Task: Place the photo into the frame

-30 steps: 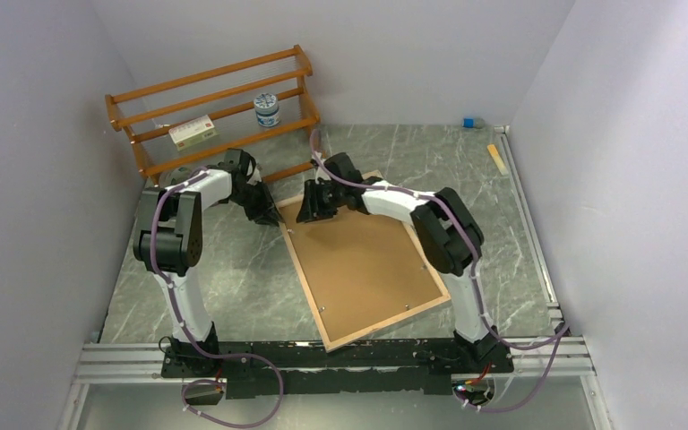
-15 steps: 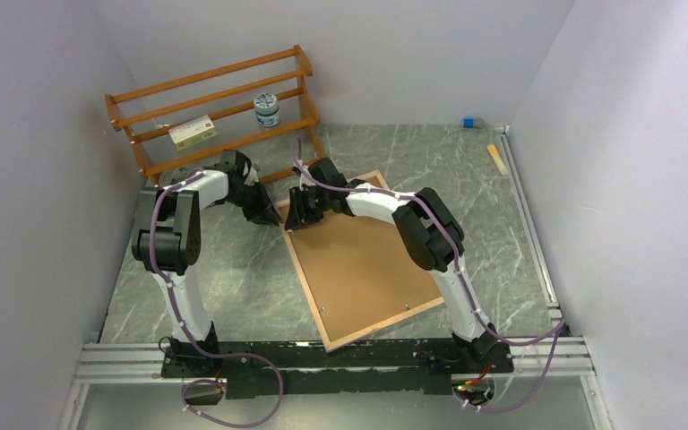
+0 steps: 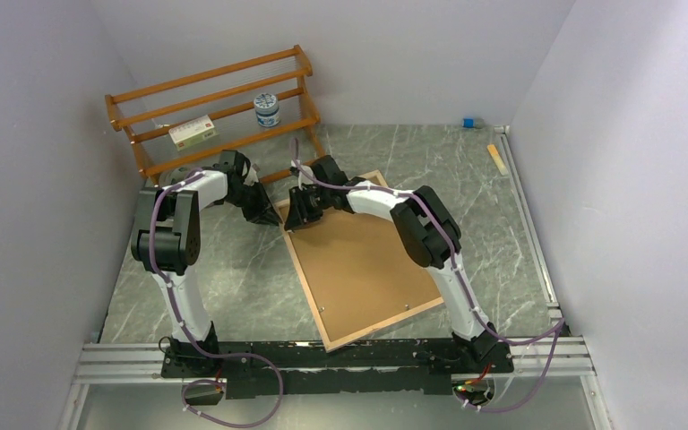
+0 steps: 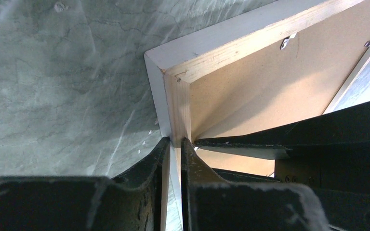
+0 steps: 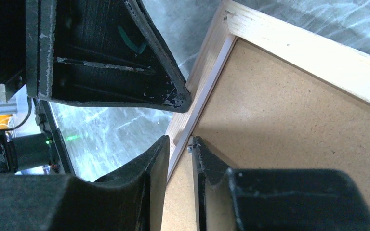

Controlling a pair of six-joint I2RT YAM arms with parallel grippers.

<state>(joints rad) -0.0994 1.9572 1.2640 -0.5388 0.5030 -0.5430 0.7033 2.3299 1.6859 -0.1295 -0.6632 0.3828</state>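
Left end effector (image 4: pixel 174 144) clamps the frame (image 4: pixel 231 45) corner; right end effector (image 5: pixel 179 146), shifted nearer that corner, is at the metal clip inside the rim, grip unclear; marbled bench (image 3: pixel 233 269).

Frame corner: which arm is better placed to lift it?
Probably left: the left end effector pinches the frame rim at the corner, while the right end effector is at the metal clip inside the rim, grip unclear.

The right gripper (image 5: pixel 178 144) is at the inner edge of the pale wood rim of the frame (image 5: pixel 212 53), its fingers part open at the small metal clip. Just beyond its fingertips, the left gripper (image 5: pixel 179 102) is touching the same rim with a black tip. Right of the gripper, the brown backing board (image 5: pixel 294 120) is filling the frame. Left of the gripper, the green marbled worktop (image 5: pixel 115 125) is showing.
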